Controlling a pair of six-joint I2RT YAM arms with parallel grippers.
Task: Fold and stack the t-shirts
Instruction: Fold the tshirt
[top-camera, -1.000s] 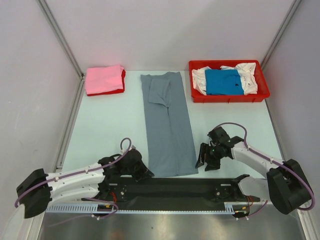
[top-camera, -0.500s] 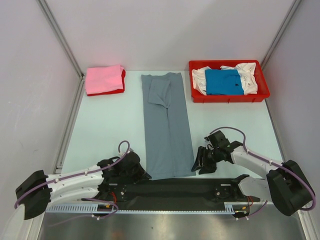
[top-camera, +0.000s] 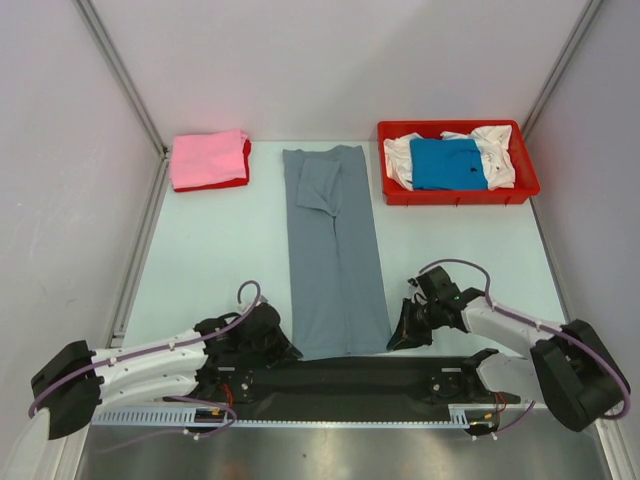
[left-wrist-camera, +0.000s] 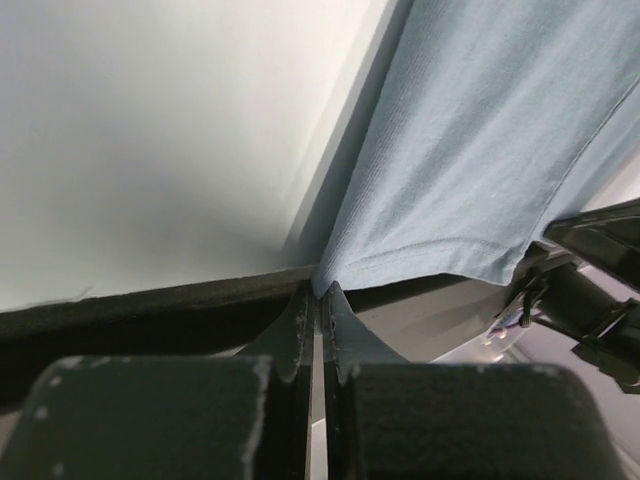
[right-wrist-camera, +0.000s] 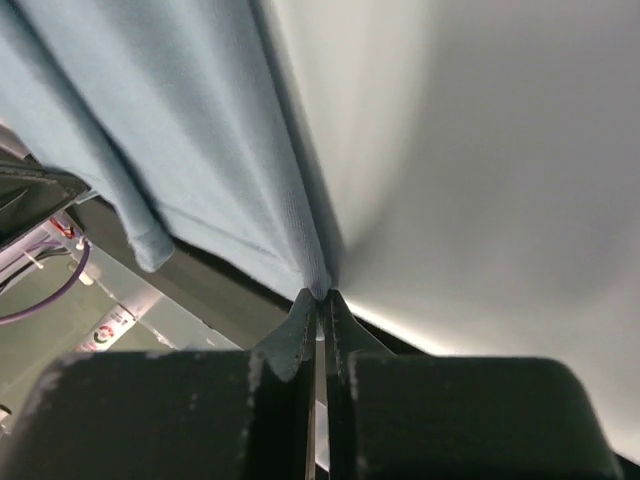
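You are pinching both near hem corners of the slate grey cloth t-shirt (top-camera: 335, 250), lying lengthwise on the counter (top-camera: 220, 250) — left tool (left-wrist-camera: 320, 295) and right tool (right-wrist-camera: 320, 298) each clamped on it — so the fold is likely beginning, calling for an even lift toward its far end.

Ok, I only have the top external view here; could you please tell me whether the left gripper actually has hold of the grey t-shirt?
Observer: Yes. In the left wrist view the left gripper is shut on the near hem corner of the grey t-shirt.
Operator: Thank you. And how does the other side look?
Observer: In the right wrist view the right gripper is shut too, with only a thin tip of the shirt's edge pinched between its fingertips.
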